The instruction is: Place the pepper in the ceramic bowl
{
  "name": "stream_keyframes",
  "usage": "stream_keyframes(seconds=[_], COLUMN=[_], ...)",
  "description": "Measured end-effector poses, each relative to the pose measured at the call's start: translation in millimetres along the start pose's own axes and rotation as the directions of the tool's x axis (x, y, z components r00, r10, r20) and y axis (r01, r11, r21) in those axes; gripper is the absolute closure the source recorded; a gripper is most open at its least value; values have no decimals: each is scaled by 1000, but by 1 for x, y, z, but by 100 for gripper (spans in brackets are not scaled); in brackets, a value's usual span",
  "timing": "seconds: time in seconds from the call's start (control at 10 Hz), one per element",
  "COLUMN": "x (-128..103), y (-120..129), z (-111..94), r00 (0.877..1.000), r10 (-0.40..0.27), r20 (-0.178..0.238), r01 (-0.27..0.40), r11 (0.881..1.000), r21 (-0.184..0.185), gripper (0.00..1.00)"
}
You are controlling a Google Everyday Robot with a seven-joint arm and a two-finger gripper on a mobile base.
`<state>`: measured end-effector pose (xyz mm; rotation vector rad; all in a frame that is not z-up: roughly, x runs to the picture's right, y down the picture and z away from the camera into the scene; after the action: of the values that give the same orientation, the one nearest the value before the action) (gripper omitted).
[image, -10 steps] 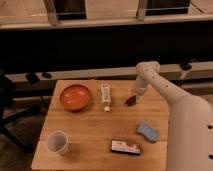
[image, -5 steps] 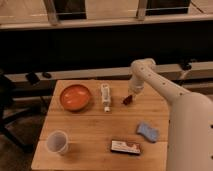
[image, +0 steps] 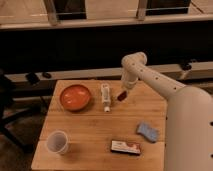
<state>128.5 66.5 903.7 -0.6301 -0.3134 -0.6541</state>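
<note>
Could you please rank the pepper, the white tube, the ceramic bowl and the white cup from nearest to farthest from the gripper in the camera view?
The gripper hangs over the far right part of the table.
1. Pepper, right at its tip.
2. White tube, just to the image left.
3. Orange ceramic bowl, farther left.
4. White cup, near-left corner.

A wooden table (image: pixel 95 127) stands in dim, warm light, with a dark chair (image: pixel 6 97) at its left, a pale ledge (image: pixel 75 75) behind and window frames (image: pixel 50 12) above.
</note>
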Motion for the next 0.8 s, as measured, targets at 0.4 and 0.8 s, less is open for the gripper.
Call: stream_keyframes(seconds=[0.4, 0.8], x=[-40, -72], y=[-35, -68], z=[-18, -20], r00=[996, 990], r10=[-74, -127], r20=[-44, -65], r01=[76, 130], r11=[997, 991], r21=[33, 42], gripper=[98, 98])
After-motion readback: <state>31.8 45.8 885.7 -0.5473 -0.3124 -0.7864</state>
